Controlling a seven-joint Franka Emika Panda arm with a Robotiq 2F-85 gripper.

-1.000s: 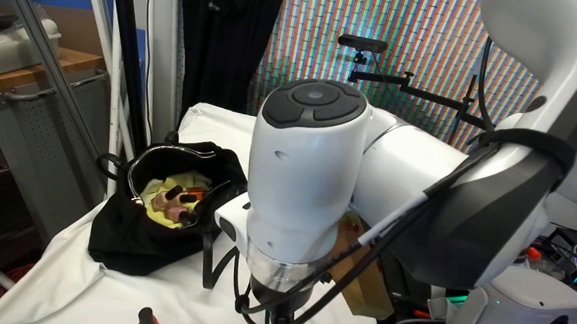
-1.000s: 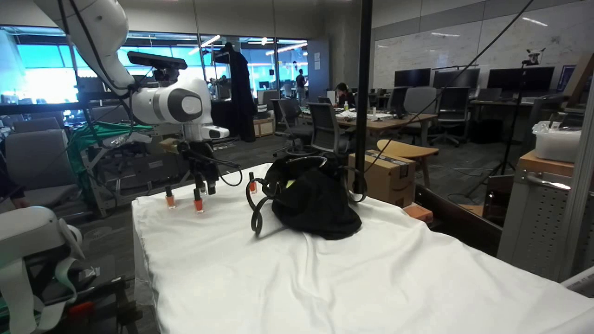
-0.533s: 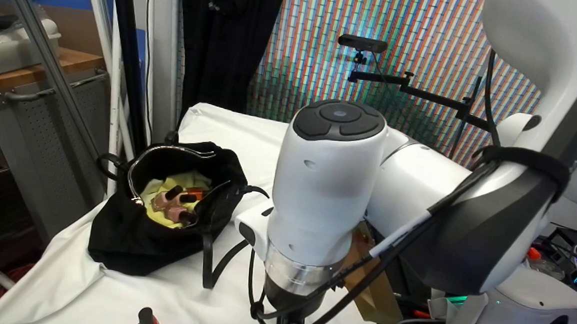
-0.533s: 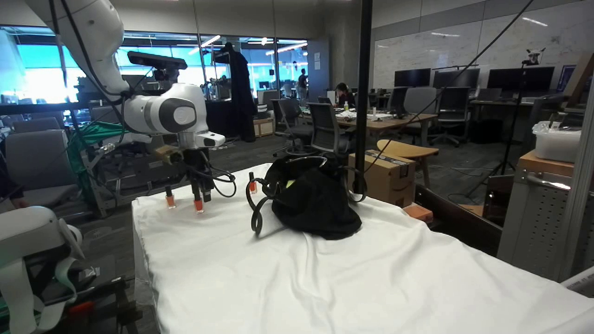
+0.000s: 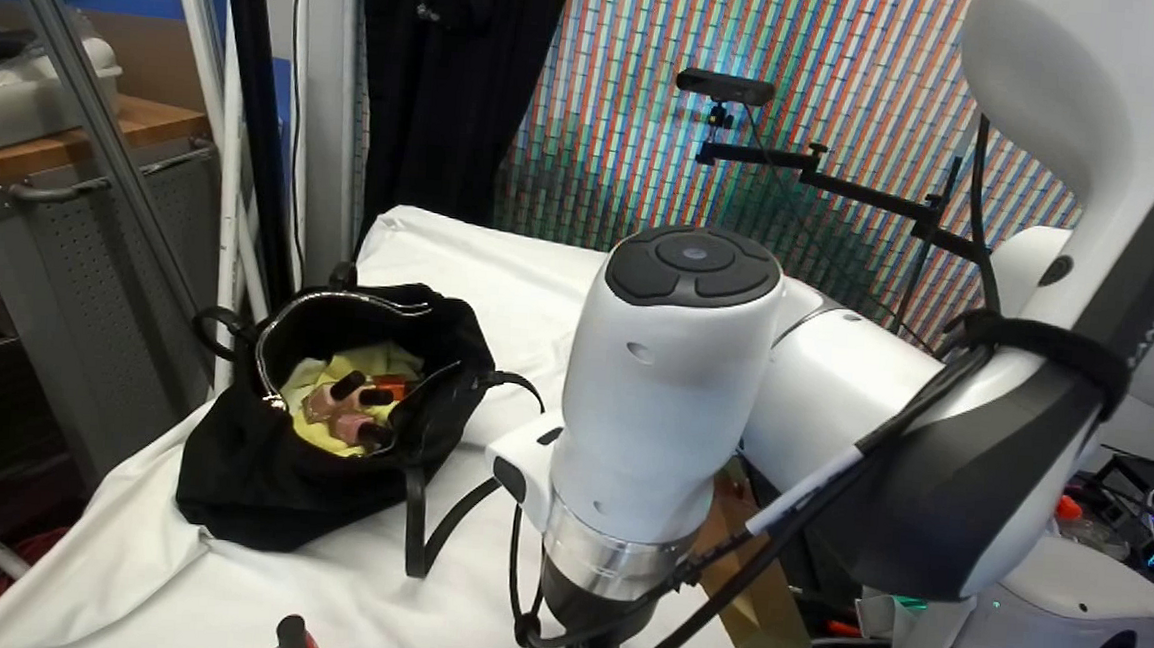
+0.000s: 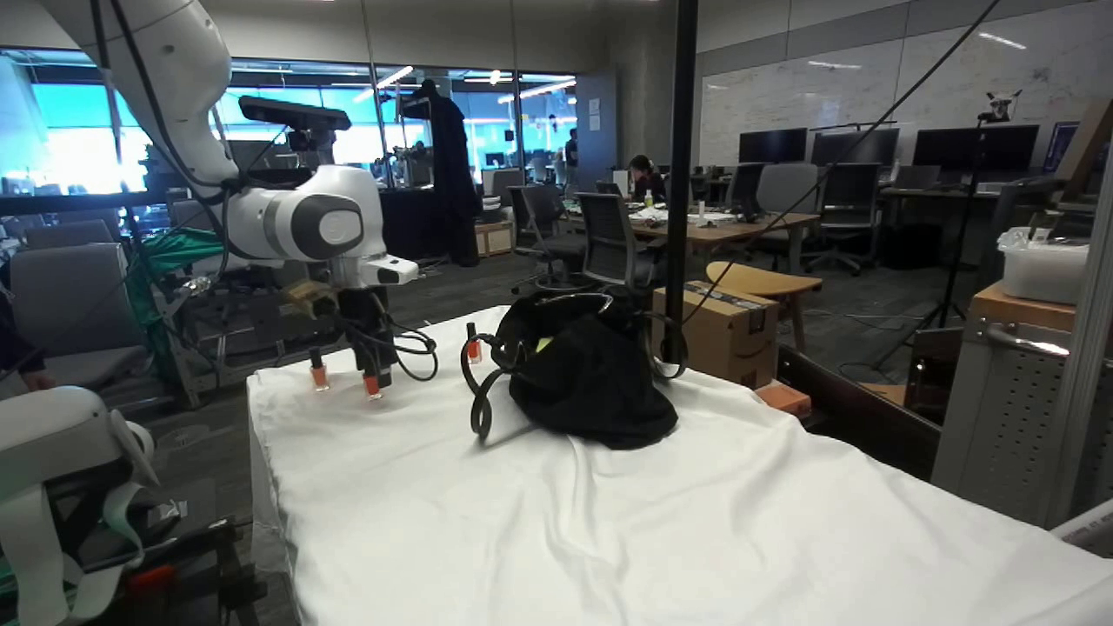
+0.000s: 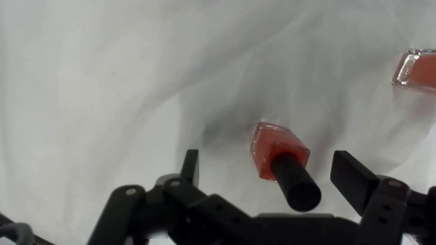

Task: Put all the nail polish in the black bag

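Wrist view, nail polish (image 7: 277,146): glossy red, black-capped, upright, between the fingers (image 7: 354,182).
Tool (image 7: 269,170): apart, pointing down.
Arm (image 6: 252,226): bent above the tool.

A cardboard box (image 6: 730,335) stands behind a black pole (image 6: 681,178); a plastic tub (image 6: 1043,274) sits on a wooden-topped cabinet (image 6: 1000,409).

Robot arm (image 6: 178,69) at upper left of frame; gripper (image 6: 374,374) points down, left of centre, overlapping top of red bottle (image 6: 372,388), contact unclear. Orange bottle (image 6: 319,376) upright just left of it. Another red bottle (image 6: 474,350) upright nearer centre, just beside left strap (image 6: 477,417) of black bag (image 6: 591,382). Bag slumped at centre, yellow-green lining (image 6: 543,345) showing. Bag and bottles on white cloth (image 6: 556,539) filling lower frame. Cardboard box (image 6: 722,337) behind bag, right of centre. Plastic tub (image 6: 1043,271) at right edge. Person (image 6: 646,183) at table (image 6: 756,229), upper centre.
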